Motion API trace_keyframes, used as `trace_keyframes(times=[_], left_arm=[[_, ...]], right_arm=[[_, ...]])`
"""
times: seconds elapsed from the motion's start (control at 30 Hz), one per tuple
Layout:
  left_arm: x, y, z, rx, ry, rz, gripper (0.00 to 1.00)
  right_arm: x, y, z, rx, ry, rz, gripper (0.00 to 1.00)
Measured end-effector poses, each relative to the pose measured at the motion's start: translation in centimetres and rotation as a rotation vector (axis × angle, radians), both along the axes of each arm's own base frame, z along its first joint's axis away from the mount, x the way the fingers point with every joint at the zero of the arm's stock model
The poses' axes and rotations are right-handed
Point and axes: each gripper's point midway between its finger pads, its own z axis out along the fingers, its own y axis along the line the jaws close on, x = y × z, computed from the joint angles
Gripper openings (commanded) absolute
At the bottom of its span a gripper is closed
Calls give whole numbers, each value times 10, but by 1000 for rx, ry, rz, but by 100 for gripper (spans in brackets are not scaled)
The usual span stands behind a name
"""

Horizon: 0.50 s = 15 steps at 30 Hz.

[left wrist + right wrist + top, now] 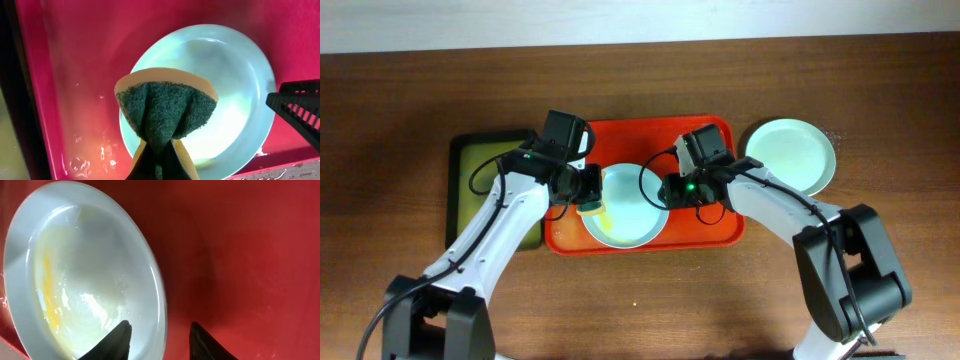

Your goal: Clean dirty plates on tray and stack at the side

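Overhead, the pale plate (625, 205), smeared yellow, lies in the red tray (715, 135), with the left gripper (590, 192) clenched on a sponge (165, 107) that hides its fingers, and the right gripper (160, 327) parted astride the plate's rim.

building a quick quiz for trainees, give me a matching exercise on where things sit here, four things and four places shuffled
1 sponge
2 yellow-smeared plate
3 mint green plate
4 olive-green tray

a on the table, right of the red tray
b pinched in the left end effector
c lying in the red tray
d left of the red tray

Pairs: 1-b, 2-c, 3-a, 4-d
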Motion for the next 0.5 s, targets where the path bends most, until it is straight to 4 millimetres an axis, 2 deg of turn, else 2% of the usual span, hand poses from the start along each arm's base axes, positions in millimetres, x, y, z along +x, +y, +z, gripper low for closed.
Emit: trace_keyframes(times=[0.07,0.1,0.3,0.5], left_arm=[[0,0,-4,3,11,0,0],[0,0,-5,3,13,0,0],[-2,-6,-5,-8,16,-15,0],[-8,-27,-6,-17,13,-73,0]], right_arm=[[-4,-2,-14,-10,47,-22,17],[-4,-2,-16,-11,51,-25,14],[-3,-4,-18,-23,54,-42,12],[-3,-5,-18,-26,54,-42,12]])
